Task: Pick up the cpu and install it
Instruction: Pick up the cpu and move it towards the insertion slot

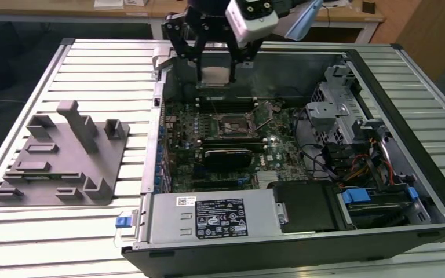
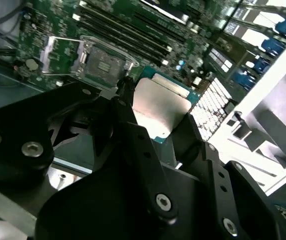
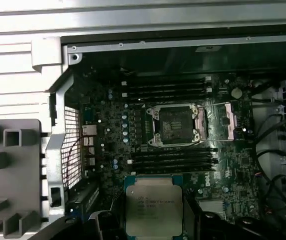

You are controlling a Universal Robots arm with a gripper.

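My gripper (image 1: 215, 77) hangs over the far side of the open computer case (image 1: 408, 174) and is shut on the cpu (image 1: 213, 75). The cpu is a flat square chip with a silvery top and a thin green border. Black fingers (image 2: 128, 117) clamp it on two opposite edges. In both wrist views the cpu (image 2: 158, 105) (image 3: 153, 205) sits between them, held above the green motherboard. The open, empty cpu socket (image 1: 234, 124) (image 3: 175, 125) (image 2: 100, 62) lies below, a short way off from the held chip.
A grey plastic fixture (image 1: 60, 156) (image 3: 8, 175) stands on the slatted table at the exterior view's left. Inside the case are memory slots (image 3: 167, 87), a black block (image 1: 226, 153), the power supply (image 1: 207, 217), a metal drive cage (image 1: 338, 104) and loose cables (image 1: 361, 162).
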